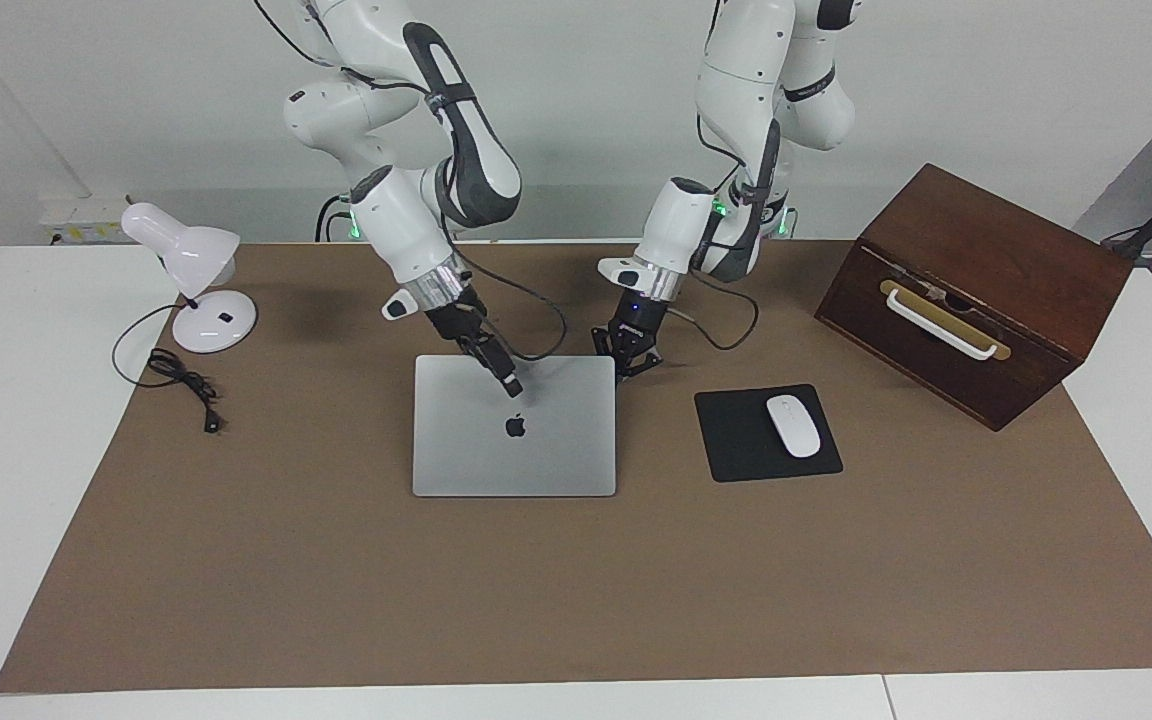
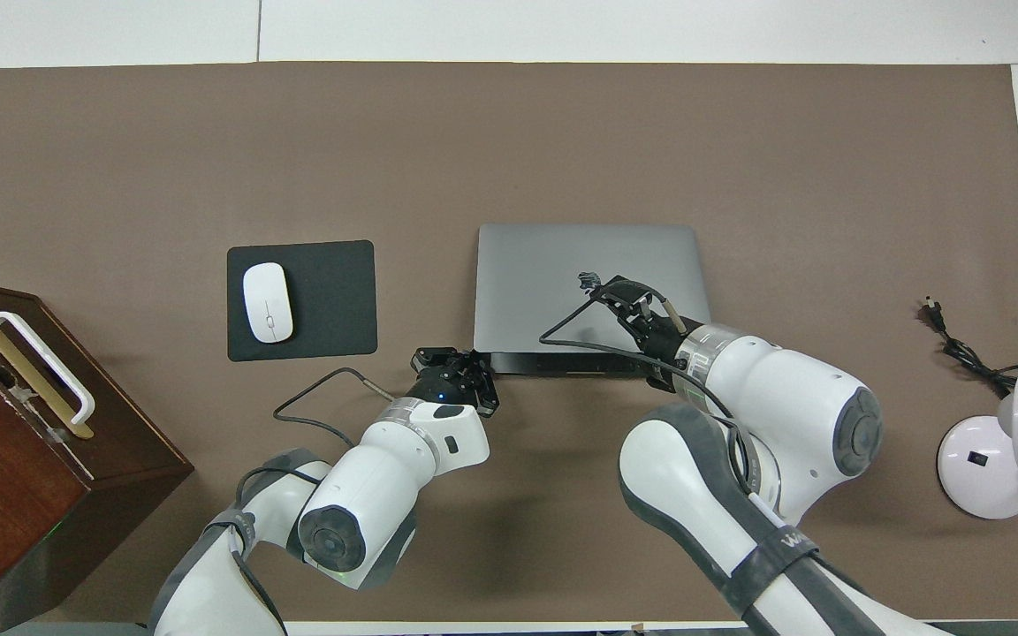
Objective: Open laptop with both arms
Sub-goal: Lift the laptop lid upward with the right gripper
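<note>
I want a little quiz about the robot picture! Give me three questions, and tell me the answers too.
1. True or false: the laptop is shut.
2. What lies on the mouse pad? A) a cable B) a mouse C) a key
3. Fill in: the right gripper is over the laptop's ____.

Key: 1 false. 2 B. 3 lid. The left gripper is at the laptop's corner nearest the robots, toward the mouse pad.
</note>
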Controlling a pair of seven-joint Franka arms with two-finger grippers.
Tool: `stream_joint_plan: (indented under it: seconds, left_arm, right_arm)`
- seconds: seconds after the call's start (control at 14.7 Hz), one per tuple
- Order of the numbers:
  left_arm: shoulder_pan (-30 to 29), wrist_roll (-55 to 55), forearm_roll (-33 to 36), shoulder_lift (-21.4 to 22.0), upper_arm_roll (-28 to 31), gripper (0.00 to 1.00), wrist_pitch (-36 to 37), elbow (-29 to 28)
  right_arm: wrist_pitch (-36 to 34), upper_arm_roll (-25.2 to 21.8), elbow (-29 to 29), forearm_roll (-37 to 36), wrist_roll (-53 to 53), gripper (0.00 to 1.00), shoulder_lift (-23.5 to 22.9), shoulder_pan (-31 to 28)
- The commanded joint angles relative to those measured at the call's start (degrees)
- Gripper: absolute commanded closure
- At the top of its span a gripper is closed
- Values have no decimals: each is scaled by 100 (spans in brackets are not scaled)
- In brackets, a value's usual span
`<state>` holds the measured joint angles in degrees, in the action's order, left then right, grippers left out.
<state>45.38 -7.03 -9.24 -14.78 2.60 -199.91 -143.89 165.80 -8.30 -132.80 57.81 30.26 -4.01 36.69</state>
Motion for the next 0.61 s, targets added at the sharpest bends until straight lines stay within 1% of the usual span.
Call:
stream_joint_plan:
  seconds: [0.0,0.55]
  left_arm:
    - [-20,-71,116,-359,12,100,-92,169]
    - [-20,-71,125,-359,12,100,-92,169]
  right_arm:
    - [207,-40,324,222,-248,0,-214,40]
    - [198,-49,851,230,-353,0,-354,14]
